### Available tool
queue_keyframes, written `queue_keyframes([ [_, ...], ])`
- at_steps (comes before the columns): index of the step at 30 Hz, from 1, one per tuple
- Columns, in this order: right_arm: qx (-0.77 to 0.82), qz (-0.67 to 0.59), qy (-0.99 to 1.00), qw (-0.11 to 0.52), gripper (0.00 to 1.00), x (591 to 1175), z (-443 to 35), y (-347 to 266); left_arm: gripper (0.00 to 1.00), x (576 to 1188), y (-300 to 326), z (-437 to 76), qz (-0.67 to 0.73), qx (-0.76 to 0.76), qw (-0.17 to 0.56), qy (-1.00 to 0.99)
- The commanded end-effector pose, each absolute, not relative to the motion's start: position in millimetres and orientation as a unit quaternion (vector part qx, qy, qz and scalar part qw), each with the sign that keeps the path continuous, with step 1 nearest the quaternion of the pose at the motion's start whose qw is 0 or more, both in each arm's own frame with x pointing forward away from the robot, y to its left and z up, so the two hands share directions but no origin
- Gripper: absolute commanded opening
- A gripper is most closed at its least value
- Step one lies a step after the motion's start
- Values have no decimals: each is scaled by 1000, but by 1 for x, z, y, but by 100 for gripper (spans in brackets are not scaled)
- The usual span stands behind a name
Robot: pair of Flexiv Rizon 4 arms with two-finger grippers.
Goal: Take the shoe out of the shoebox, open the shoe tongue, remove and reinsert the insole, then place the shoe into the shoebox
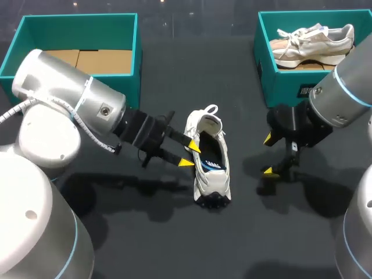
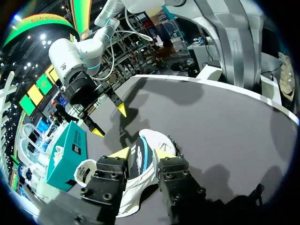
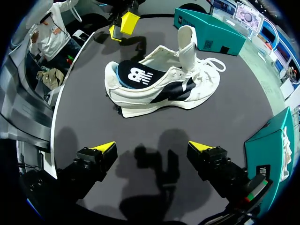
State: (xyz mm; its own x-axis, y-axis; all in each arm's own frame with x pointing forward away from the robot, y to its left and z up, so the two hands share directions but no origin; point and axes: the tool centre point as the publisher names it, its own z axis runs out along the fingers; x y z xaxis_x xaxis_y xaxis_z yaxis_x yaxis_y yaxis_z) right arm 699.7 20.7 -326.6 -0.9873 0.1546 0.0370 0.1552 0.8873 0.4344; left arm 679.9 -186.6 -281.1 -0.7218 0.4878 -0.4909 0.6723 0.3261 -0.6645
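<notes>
A white shoe (image 1: 207,174) (image 3: 164,91) lies in the middle of the table with its tongue (image 1: 204,121) (image 3: 186,41) pulled up. Its dark insole (image 1: 210,152) (image 3: 135,75) (image 2: 140,159) sits in the shoe, the blue-edged heel end raised over the collar. My left gripper (image 1: 189,154) (image 2: 142,153) (image 3: 122,26) hangs at the shoe's left side, narrowly open, with the insole ahead between its fingers. The right wrist view shows a gap between those tips and the shoe. My right gripper (image 1: 268,155) (image 3: 152,149) stands wide open to the right of the shoe, holding nothing.
A teal shoebox (image 1: 137,55) with a cardboard floor stands at the back left. A second teal box (image 1: 263,70) at the back right holds a beige shoe (image 1: 314,40). Bare dark table lies in front of the shoe.
</notes>
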Motion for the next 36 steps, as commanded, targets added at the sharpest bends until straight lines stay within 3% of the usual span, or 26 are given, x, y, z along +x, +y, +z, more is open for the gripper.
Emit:
queue_keyframes([
  [1, -80, -223, -972, -1, 100, 697, -324, 19, 27, 684, -167, -266, -404, 410, 15, 818],
  [6, -80, -223, -972, -1, 100, 697, -324, 19, 27, 689, -157, -261, -368, 444, -32, 817],
  [7, -80, -223, -972, -1, 100, 697, -324, 19, 23, 691, -155, -260, -360, 452, -42, 815],
  [8, -80, -223, -972, -1, 100, 697, -324, 19, 5, 693, -154, -260, -350, 462, -50, 814],
  [9, -80, -223, -972, -1, 100, 697, -324, 19, 0, 694, -154, -258, -344, 470, -59, 810],
  [13, -80, -223, -972, -1, 100, 697, -324, 19, 0, 694, -149, -254, -308, 493, -145, 800],
  [24, -163, -228, -959, -32, 100, 694, -311, -30, 0, 694, -149, -254, -308, 493, -145, 800],
  [36, -163, -228, -959, -32, 100, 694, -311, -30, 0, 713, -187, -246, -243, 581, -140, 764],
])
